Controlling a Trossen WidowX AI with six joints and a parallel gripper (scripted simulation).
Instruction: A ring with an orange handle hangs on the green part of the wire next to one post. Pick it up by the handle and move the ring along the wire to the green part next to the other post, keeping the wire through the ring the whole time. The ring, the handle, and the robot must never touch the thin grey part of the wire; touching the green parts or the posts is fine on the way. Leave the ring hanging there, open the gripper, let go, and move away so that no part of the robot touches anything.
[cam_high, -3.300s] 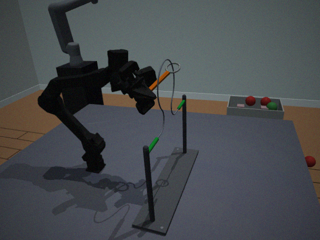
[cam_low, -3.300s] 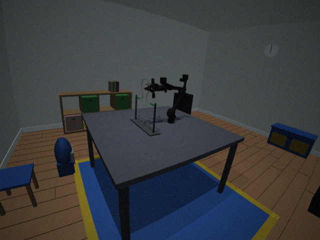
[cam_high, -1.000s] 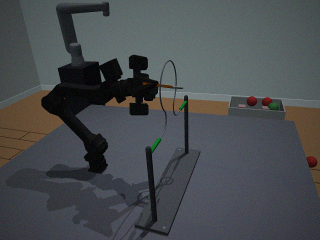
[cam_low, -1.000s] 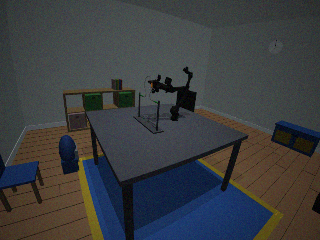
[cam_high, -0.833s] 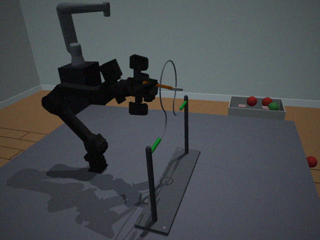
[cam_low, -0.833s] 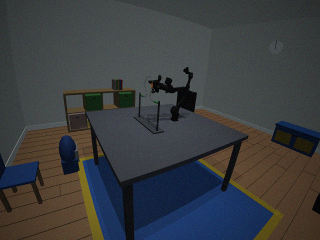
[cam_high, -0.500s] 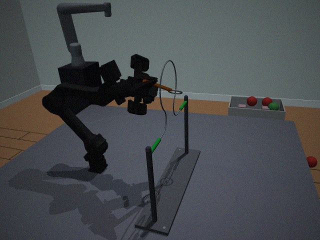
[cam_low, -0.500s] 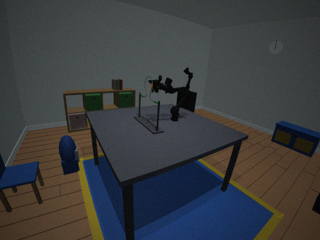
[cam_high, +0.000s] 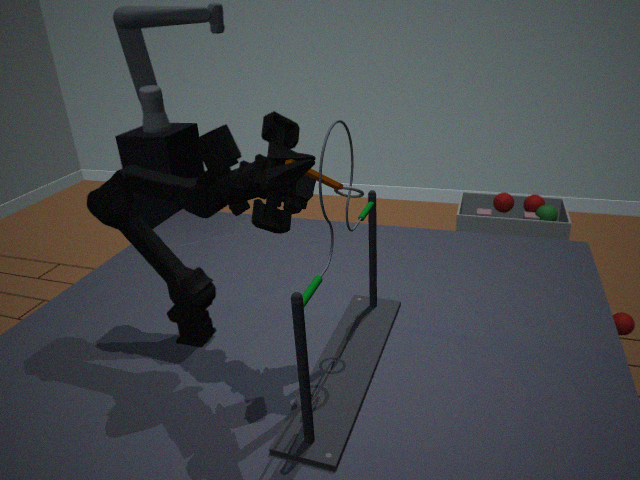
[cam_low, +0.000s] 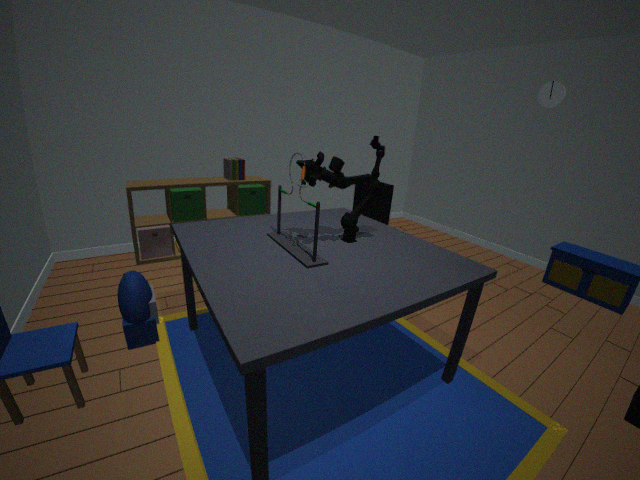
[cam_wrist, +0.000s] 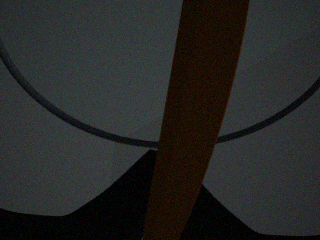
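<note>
Gripper clamping the orange handle, ring riding the wire by the far post

The gripper (cam_high: 302, 170) is pinching the orange handle (cam_high: 323, 179) tightly, holding the ring (cam_high: 351, 191) around the grey wire (cam_high: 337, 155) just above the far green part (cam_high: 366, 209), beside the far post (cam_high: 372, 248) on the bench (cam_high: 465, 330).

Dim room around me, grey walls (cam_low: 155, 103), white baseboard. Wood plank floor (cam_low: 542, 335). Dark grey tabletop (cam_low: 336, 289) on black legs, standing on blue rug with yellow border (cam_low: 413, 428). Wooden shelf unit (cam_low: 199, 206) against back wall: two green bins, books on top. Blue chair (cam_low: 36, 356) at left, blue low cabinet (cam_low: 594, 276) at right. Round clock (cam_low: 551, 94) high on right wall.
</note>
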